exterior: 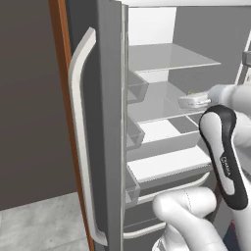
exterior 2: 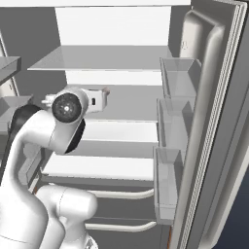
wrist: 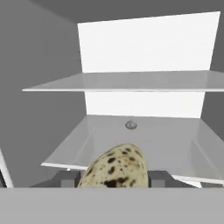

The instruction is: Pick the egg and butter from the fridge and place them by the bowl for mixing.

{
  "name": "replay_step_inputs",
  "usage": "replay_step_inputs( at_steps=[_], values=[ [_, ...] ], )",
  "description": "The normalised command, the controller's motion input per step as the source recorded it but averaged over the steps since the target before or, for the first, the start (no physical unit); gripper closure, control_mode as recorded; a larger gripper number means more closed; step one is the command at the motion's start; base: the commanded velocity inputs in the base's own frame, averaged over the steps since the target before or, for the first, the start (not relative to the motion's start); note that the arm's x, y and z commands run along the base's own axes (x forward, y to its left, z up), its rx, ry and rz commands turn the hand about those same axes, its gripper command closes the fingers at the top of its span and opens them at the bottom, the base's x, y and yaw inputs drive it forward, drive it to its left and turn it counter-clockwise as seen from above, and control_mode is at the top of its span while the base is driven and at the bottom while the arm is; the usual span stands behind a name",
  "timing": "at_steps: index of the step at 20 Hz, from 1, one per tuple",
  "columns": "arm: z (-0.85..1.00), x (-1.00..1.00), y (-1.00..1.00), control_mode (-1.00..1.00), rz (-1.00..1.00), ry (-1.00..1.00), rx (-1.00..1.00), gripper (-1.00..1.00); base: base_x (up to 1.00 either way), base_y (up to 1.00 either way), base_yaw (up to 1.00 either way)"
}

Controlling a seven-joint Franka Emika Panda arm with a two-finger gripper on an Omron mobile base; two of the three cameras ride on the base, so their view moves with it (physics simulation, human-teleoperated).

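Grey kitchen wall and a strip of pale marbled floor at the far left of the left base view, then a brown wood panel edge (exterior: 61, 73) just beside the fridge (exterior: 110, 98). Left door (exterior: 100, 147) swung open toward the camera, edge-on, with a long curved pale handle (exterior: 81, 132) down its face and clear bins (exterior: 135, 135) on its inner side. White interior beyond, lit at the back, with glass shelves (exterior: 171, 59) stacked one above another and two lower drawers with pale curved handles (exterior 2: 121, 194) underneath.

Arm reaching into the middle of the compartment at the level of the second shelf. Gripper (wrist: 114, 181) level with that shelf's front edge in the hand view, fingers (wrist: 65, 179) on either side of a speckled egg (wrist: 116, 168), cream with dark brown spots. Jaws pinching the egg, one fingertip touching each flank; cannot tell whether it is off the shelf, since its lower part is hidden. Small grey round thing (wrist: 131, 125) farther back on the same shelf, near the rear wall, too small to identify. Butter too hard to pick out with any certainty.

Right door (exterior 2: 214, 121) open at the right of the right base view, with three clear bins (exterior 2: 177, 78) stepped down its inner side.
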Motion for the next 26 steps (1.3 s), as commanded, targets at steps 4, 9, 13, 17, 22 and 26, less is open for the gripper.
replay_step_inputs(
  at_steps=[4, 9, 13, 17, 22, 26],
  values=[
    [-0.19, -0.98, 0.00, -1.00, 0.02, 0.41, -0.26, 1.00, 0.00, 0.00, 0.00],
    [-0.20, -0.50, 0.00, -1.00, 0.02, 0.27, -0.19, 1.00, 0.00, 0.00, 0.00],
    [0.00, 0.00, 0.00, -1.00, 0.00, 0.00, 0.00, 1.00, 0.00, 0.00, 0.00],
    [0.00, -0.19, 0.00, -1.00, 0.00, -0.05, 0.00, 1.00, 0.00, 0.00, 0.00],
    [0.00, -0.31, 0.00, -1.00, 0.00, -0.27, 0.00, 1.00, 0.00, 0.00, 0.00],
    [0.00, 0.00, 0.00, 1.00, 0.00, -0.02, 0.00, 1.00, -0.03, 0.00, 0.00]
  ],
)
